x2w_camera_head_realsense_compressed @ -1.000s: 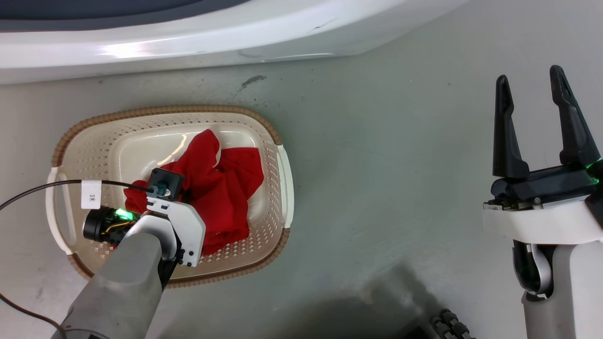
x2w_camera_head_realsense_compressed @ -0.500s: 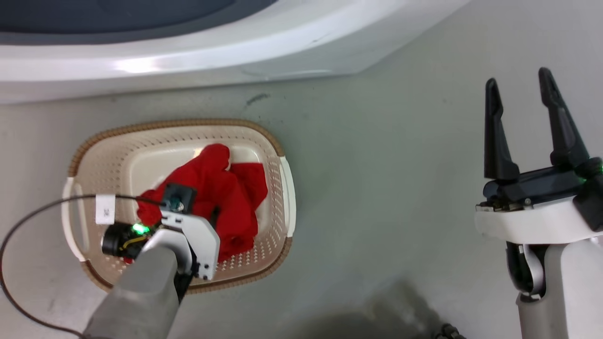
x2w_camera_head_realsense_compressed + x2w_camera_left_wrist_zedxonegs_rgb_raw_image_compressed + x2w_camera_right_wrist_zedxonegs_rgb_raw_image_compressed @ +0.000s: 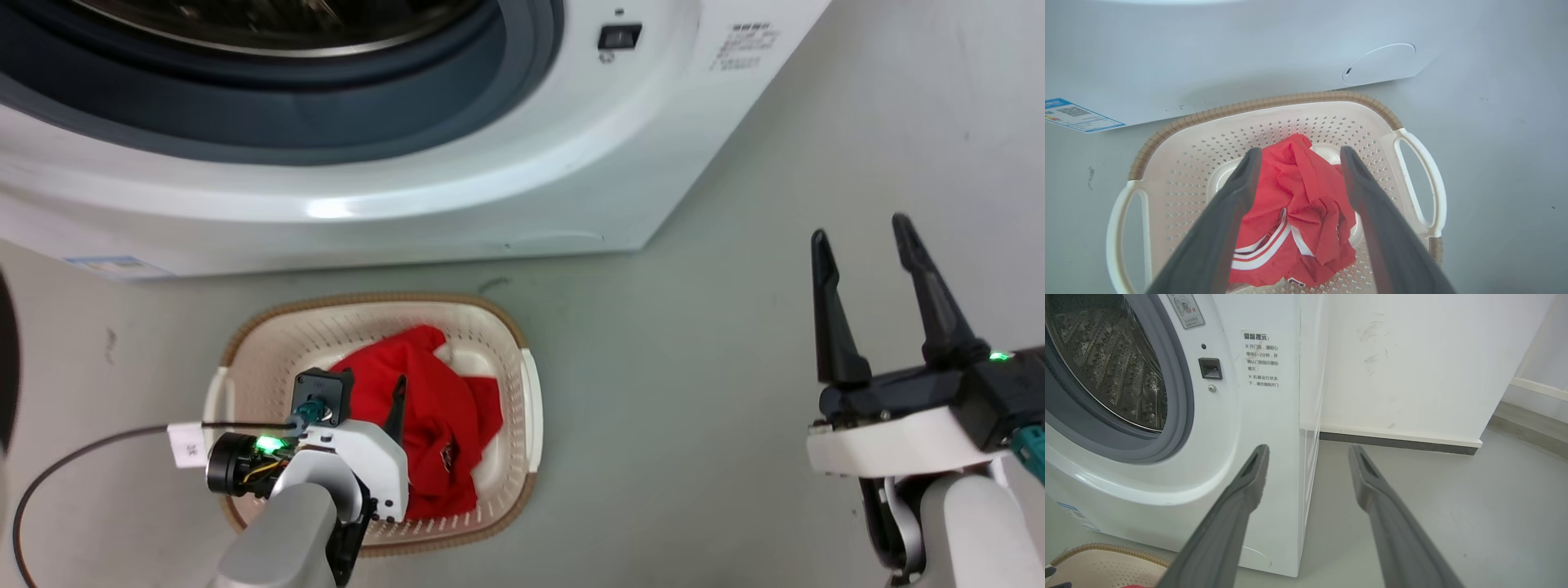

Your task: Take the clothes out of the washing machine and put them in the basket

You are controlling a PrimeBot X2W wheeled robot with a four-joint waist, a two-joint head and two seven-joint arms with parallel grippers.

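Since a second ago our head has tipped up, so the washing machine [image 3: 490, 188] now shows its porthole in the head view and the basket [image 3: 367, 299] sits lower in it. That is the camera's doing, not the basket's. Our left gripper [image 3: 371, 400] has risen enough that one finger shows above the clothes [image 3: 433, 425], which lie heaped inside the basket on the floor [image 3: 694, 367], just before the machine. Our right gripper [image 3: 860, 227] hangs well apart to the right, fingers spread wide, empty. The black cable [image 3: 131, 429] loops beside the basket's left end, and we judge it could hook the rim as the arm lifts.

From the left wrist, the left gripper stands wide over the red heap, its fingers flanking the cloth without pinching it, as far as we can tell. The striped garment [image 3: 1265, 245] lies lowest. The risk we see is a fold clinging to a finger and being dragged out over the rim, or the light basket being tipped by its handle [image 3: 1436, 196].

From the right wrist, the drum [image 3: 1106, 367] shows bare steel in the part we see. Whether more clothes lie deeper we cannot tell. The gasket [image 3: 1182, 400] and latch [image 3: 1210, 368] stand on the way in, and the wall [image 3: 1412, 367] is near on the far side.
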